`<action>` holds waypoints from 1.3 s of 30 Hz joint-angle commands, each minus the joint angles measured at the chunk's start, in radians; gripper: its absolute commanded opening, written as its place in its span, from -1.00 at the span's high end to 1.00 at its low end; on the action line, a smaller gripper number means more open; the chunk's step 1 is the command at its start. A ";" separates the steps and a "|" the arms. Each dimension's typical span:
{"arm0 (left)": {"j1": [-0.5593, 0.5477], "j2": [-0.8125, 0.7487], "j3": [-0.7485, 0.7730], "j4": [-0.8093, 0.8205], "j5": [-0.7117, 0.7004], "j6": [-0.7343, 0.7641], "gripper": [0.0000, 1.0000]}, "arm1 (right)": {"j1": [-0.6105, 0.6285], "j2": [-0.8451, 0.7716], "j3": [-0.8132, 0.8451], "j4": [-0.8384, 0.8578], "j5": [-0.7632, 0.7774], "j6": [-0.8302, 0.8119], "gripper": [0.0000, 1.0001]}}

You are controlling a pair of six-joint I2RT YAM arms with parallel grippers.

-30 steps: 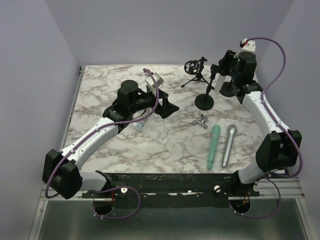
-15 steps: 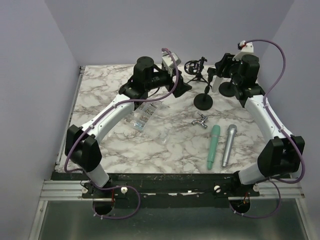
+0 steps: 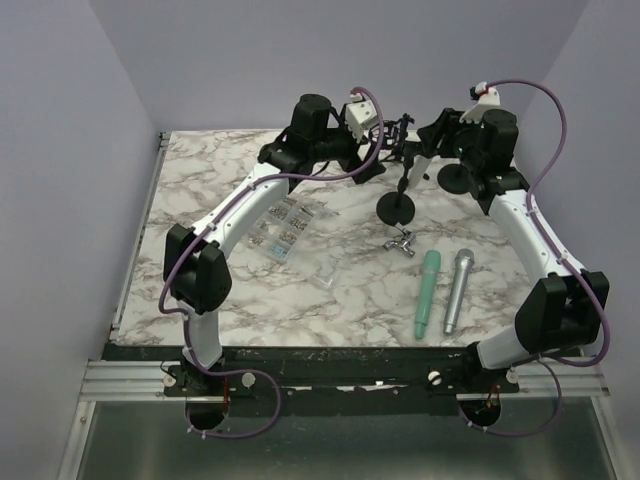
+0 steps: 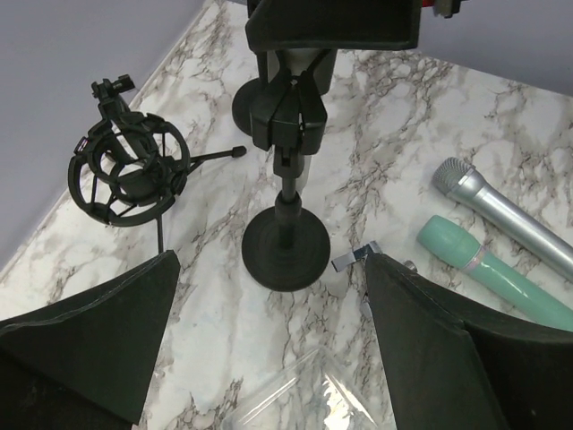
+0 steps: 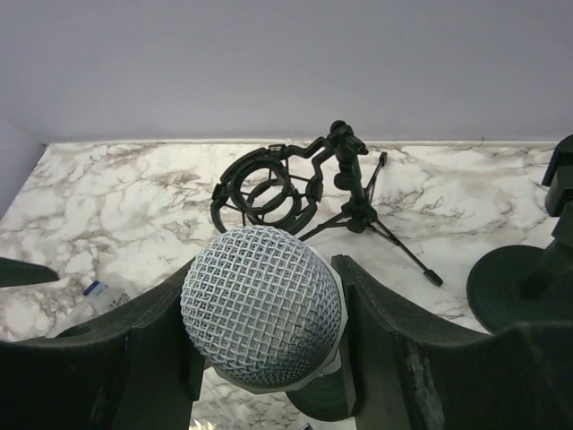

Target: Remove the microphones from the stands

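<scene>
Because the right fingers (image 5: 394, 340) clamp the microphone (image 5: 261, 305), apparently seated in the clip of the stand (image 4: 286, 255), while the left fingers (image 4: 89, 349) hang apart short of its base, a pull may drag the unpinned stand over.

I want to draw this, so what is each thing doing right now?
Microphone: in the stand's clip.
Right pincer: shut on microphone.
Left pincer: open, empty.
Stand: standing on round base.
Shock mount: empty, upright on tripod.
Green microphone: lying flat.
Silver microphone: lying flat.
</scene>
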 commanded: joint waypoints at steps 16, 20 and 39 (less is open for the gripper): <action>0.006 0.114 0.087 0.084 0.071 0.025 -0.79 | 0.024 0.021 0.009 0.118 -0.144 0.122 0.99; 0.007 0.088 0.050 0.092 0.058 0.038 -0.84 | 0.055 0.030 0.021 0.113 -0.124 0.113 0.99; 0.035 0.104 0.041 0.170 0.061 0.007 -0.46 | 0.183 0.084 0.077 0.066 0.019 0.069 0.99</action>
